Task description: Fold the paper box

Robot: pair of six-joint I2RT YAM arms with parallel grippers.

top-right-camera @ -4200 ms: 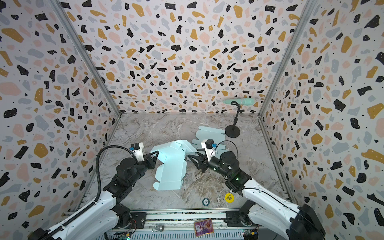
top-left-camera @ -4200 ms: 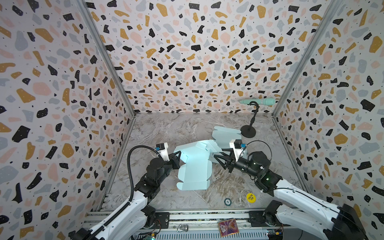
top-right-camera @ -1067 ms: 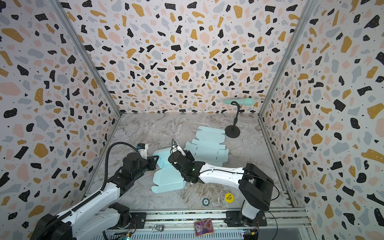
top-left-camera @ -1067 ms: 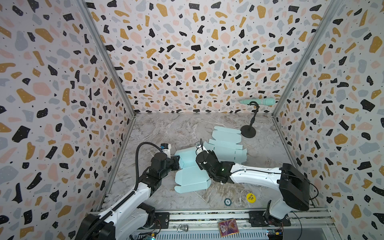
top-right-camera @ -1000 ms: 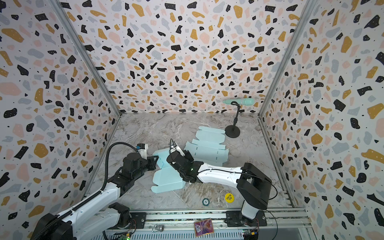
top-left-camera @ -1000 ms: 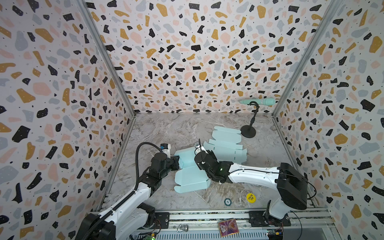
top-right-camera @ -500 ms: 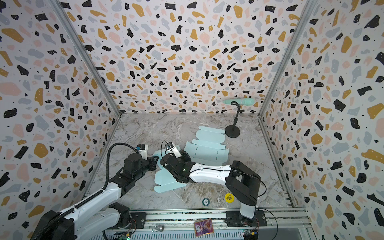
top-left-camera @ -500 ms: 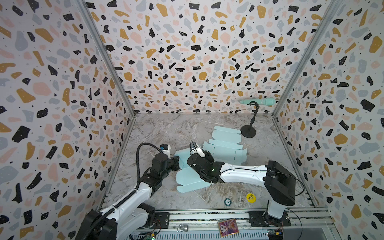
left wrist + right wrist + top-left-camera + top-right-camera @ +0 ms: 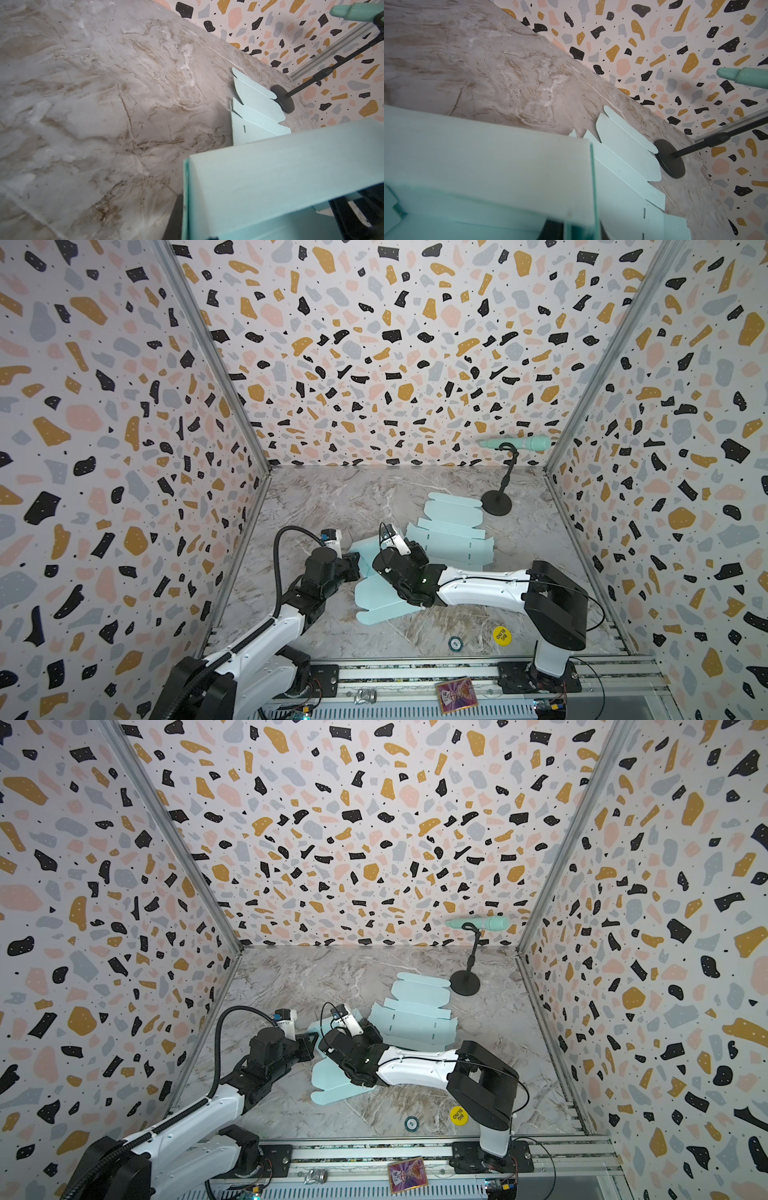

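**Paper box (image 9: 382, 608) caught between both arms, one wall raised**

Nearest me, just past the front rail, a yellow disc (image 9: 501, 635) lies on the tabletop (image 9: 332, 497), well apart from the work. Then comes the box itself, left of centre. Its near flap lies flat on the marble, and its long axis runs away from me, near to far, leaning slightly left.

My left fingers (image 9: 352, 561) are drawn together on its left edge, where a side wall stands up. My right arm (image 9: 478, 593) reaches across the middle, and its wrist sits over the box's middle panels. So the box lies to the right of my left fingers and directly under my right wrist. The left side is closer to the outer wall and the right side to the inner folds. I judge that the next crease depends on that raised wall staying upright between the two.

Both top views hide my right fingers under the wrist. The right wrist view shows one of them (image 9: 553, 229) as a dark shape low against the wall, but I cannot tell whether they are pinching it or only resting there. The left wrist view shows the wall's doubled edge close up, which the top views flatten out. Only the top views show the near flap lying on the tabletop.

Farther back, flat box blanks (image 9: 453, 531) are spread just beyond my right wrist. Behind them a microphone stand (image 9: 496, 504) stands near the back wall.
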